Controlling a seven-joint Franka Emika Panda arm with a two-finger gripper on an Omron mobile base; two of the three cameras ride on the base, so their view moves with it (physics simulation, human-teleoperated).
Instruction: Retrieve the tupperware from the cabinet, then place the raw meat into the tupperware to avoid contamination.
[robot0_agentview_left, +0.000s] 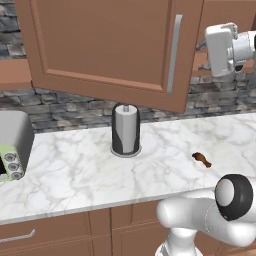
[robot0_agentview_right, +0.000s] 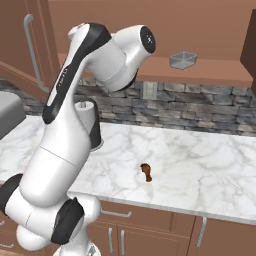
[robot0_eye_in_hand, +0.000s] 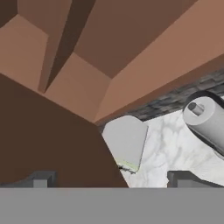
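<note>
Lying on the white, grey-veined marble counter (robot0_agentview_left: 75, 170): the raw meat (robot0_agentview_left: 202, 159), a small reddish-brown irregular chunk with a thin tapered end, well right of the upright paper towel roll (robot0_agentview_left: 125, 129) in its dark holder. Sitting on the open cabinet's (robot0_agentview_left: 105, 45) smooth brown shelf (robot0_agentview_right: 210, 72) in the right base view: the tupperware (robot0_agentview_right: 183, 60), shallow, grey, translucent, round-cornered. Swinging out in the left base view, the panelled wooden door with its vertical silver bar handle (robot0_agentview_left: 174, 52). Standing at the counter's left end, a rounded grey toaster (robot0_agentview_left: 14, 142). Spreading wide and gripping nothing in the hand view, the two dark fingers (robot0_eye_in_hand: 113, 180), tilted, facing cabinet wood, toaster and roll. Running behind the counter, a rough grey stone backsplash (robot0_agentview_right: 200, 107).
</note>
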